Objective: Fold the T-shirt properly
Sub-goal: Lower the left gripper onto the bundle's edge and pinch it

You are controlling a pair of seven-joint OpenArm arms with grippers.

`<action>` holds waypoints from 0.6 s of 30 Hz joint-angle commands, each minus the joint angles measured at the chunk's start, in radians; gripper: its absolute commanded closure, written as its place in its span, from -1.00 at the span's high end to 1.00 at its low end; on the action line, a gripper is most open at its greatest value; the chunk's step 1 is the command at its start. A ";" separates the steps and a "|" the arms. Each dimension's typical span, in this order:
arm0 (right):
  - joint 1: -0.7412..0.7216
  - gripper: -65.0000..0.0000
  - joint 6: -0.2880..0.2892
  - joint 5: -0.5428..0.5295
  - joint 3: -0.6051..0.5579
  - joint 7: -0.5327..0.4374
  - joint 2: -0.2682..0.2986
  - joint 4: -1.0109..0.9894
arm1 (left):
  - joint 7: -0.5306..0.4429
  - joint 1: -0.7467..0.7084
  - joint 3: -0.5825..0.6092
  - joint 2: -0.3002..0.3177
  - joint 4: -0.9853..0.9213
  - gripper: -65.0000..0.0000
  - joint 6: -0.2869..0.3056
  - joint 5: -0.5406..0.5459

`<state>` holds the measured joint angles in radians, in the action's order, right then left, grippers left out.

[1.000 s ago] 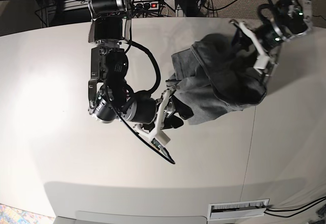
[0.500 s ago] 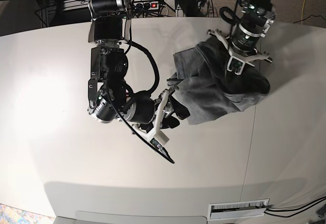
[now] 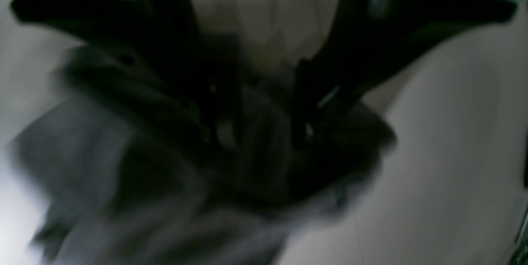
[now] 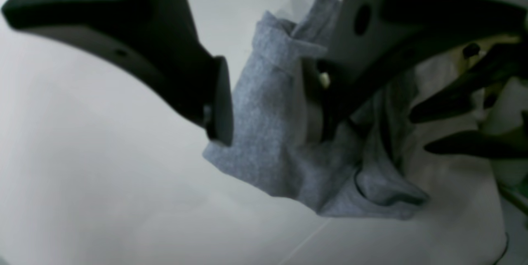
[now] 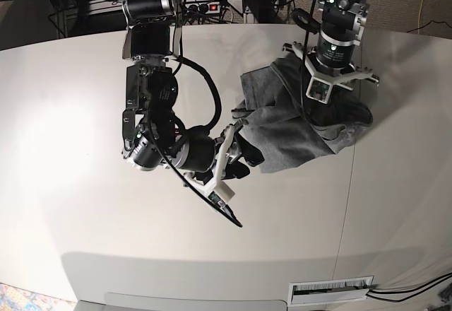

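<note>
The heather-grey T-shirt (image 5: pixel 289 138) lies crumpled at the table's back right. My left gripper (image 5: pixel 320 109) points down at a slant towards the shirt's upper right part. In the blurred left wrist view, the left gripper (image 3: pixel 262 116) has its jaws apart with dark fabric (image 3: pixel 123 199) bunched beneath them. My right gripper (image 5: pixel 239 152) sits at the shirt's lower left edge. In the right wrist view, the right gripper (image 4: pixel 268 104) has its jaws apart, with a hemmed fold of the shirt (image 4: pixel 268 145) between them.
The white table (image 5: pixel 85 113) has a seam (image 5: pixel 346 205) running front to back on the right. A black cable loop (image 5: pixel 229 215) hangs from the right arm. A power strip and cables (image 5: pixel 205 6) lie behind the table. A white slotted plate (image 5: pixel 330 290) sits at the front edge.
My left arm has swung from the shirt's right side to above it and come down slightly, staying above the fabric. My right arm has stayed still.
</note>
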<state>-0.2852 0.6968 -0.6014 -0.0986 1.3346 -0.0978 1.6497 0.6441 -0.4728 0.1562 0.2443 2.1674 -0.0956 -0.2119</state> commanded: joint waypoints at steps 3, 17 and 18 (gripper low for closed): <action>-0.025 -0.21 0.001 -0.019 0.000 -0.026 -0.005 0.018 | -0.023 0.002 -0.001 0.002 0.066 -0.24 0.020 0.055; -0.025 -0.21 0.001 -0.019 0.000 -0.027 -0.005 0.018 | -0.015 -0.001 -0.001 -0.117 0.069 -0.23 0.024 0.058; -0.025 -0.21 0.001 -0.019 0.000 -0.027 -0.005 0.018 | -0.016 -0.001 -0.001 -0.135 0.069 -0.23 0.024 0.022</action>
<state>-0.2852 0.6968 -0.5999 -0.0986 1.3342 -0.0978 1.6497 0.6518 -0.4736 0.1555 0.1085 2.2181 -0.0631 -0.1860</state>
